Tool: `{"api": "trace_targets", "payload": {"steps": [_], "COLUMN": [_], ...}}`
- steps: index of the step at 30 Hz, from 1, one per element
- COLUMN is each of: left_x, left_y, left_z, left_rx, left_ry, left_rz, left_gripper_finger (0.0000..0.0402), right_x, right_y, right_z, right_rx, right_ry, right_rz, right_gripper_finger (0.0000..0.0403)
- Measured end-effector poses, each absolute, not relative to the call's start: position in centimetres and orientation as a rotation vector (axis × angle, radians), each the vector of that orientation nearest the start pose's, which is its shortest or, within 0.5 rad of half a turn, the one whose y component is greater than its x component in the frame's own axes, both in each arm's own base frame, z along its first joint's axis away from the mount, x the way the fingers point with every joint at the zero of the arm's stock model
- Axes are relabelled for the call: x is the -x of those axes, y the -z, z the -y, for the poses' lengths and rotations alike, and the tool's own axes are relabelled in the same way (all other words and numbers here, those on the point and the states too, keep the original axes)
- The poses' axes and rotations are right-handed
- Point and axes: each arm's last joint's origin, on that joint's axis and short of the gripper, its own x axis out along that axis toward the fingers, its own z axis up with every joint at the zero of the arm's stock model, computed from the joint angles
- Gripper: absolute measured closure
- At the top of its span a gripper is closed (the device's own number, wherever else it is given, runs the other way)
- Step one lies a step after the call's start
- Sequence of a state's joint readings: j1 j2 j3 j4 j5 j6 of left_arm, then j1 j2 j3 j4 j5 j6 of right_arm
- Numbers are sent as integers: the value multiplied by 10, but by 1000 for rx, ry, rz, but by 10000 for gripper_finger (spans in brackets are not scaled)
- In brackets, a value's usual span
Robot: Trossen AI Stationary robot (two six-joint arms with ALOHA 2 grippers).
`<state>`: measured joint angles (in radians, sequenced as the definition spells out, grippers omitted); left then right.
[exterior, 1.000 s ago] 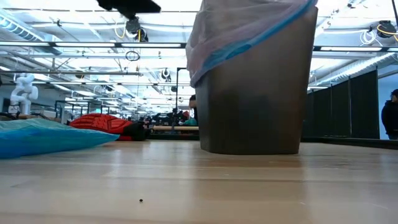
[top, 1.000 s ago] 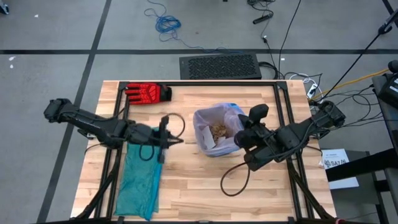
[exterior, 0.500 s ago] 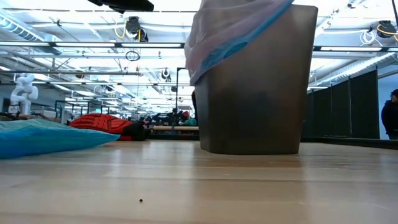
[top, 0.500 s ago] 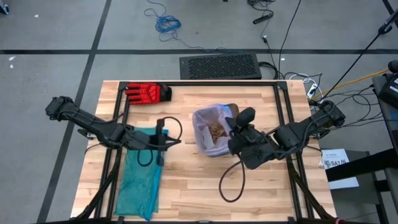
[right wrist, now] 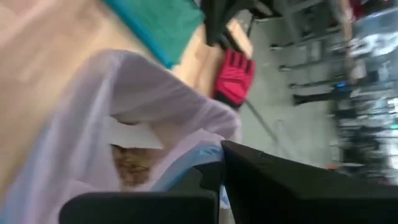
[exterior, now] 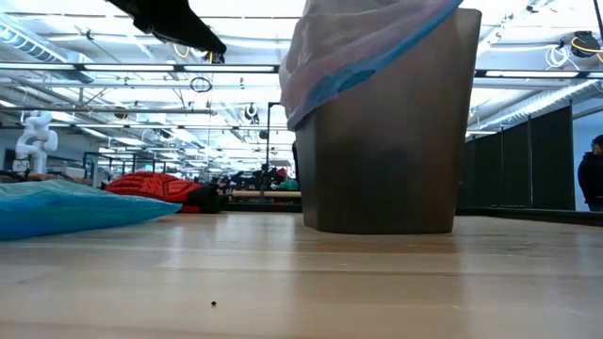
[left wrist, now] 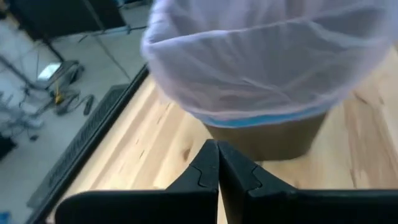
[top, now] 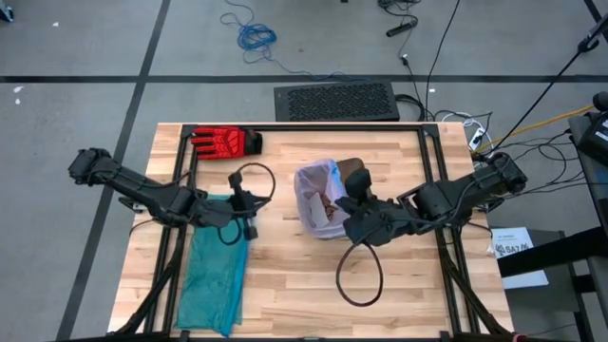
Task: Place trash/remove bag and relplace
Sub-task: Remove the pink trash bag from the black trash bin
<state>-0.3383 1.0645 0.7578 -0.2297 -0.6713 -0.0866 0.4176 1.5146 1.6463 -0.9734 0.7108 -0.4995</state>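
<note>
Wooden table point(top: 285, 285): the bag point(top: 313, 190) lines the brown bin point(exterior: 386, 141) at centre, trash point(top: 328, 202) inside. The right gripper point(top: 344, 202), fingers pressed together, pinches the bag's rim at the bin's right side. Left gripper point(top: 251, 211), fingers together and empty, hangs near the bin's left, above the teal bag point(top: 214, 275).

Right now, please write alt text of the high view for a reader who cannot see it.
Seen from above, the right gripper, shut, pinches the rim of the pink-white bag lining a bin with brown trash inside. The left gripper, shut, hovers beside a teal-green bag; a red glove lies apart.
</note>
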Motion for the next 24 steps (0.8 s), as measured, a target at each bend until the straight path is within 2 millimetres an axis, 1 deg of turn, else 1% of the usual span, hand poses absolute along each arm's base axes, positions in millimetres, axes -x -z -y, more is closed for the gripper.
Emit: {"api": "trace_targets", "payload": {"steps": [3,6,7,9,12,15,18,21,22,24], "left_x": [-217,-221,-223,-226,-227,-224,-221,-223,-226,-233], "left_y": [-270,-263,-259,-251,-238,-223,-202,-182,-177,-174], "left_z": [47,30,22,9,-9,-26,-37,-45,-48,-49], "left_rx": [-123,-72,-40,47,221,419,592,681,698,708], "left_ry": [-399,-444,-426,-328,-161,-77,-73,-135,-141,-87], "left_rz": [-446,-438,-434,-393,-242,-142,-167,-236,-234,-194], "left_gripper_finger": [396,399,399,400,400,400,401,399,395,382], "right_x": [-282,-282,-282,-281,-282,-282,-282,-282,-282,-282], "right_y": [-391,-392,-392,-392,-392,-392,-392,-392,-393,-393], "right_z": [-103,-102,-102,-102,-102,-102,-102,-103,-103,-103], "right_rx": [831,777,765,742,713,702,703,704,702,701], "right_ry": [132,159,163,170,180,184,181,180,180,179], "right_rz": [-778,-769,-767,-764,-760,-758,-758,-755,-753,-750], "right_gripper_finger": [403,396,392,381,362,342,324,311,307,301]}}
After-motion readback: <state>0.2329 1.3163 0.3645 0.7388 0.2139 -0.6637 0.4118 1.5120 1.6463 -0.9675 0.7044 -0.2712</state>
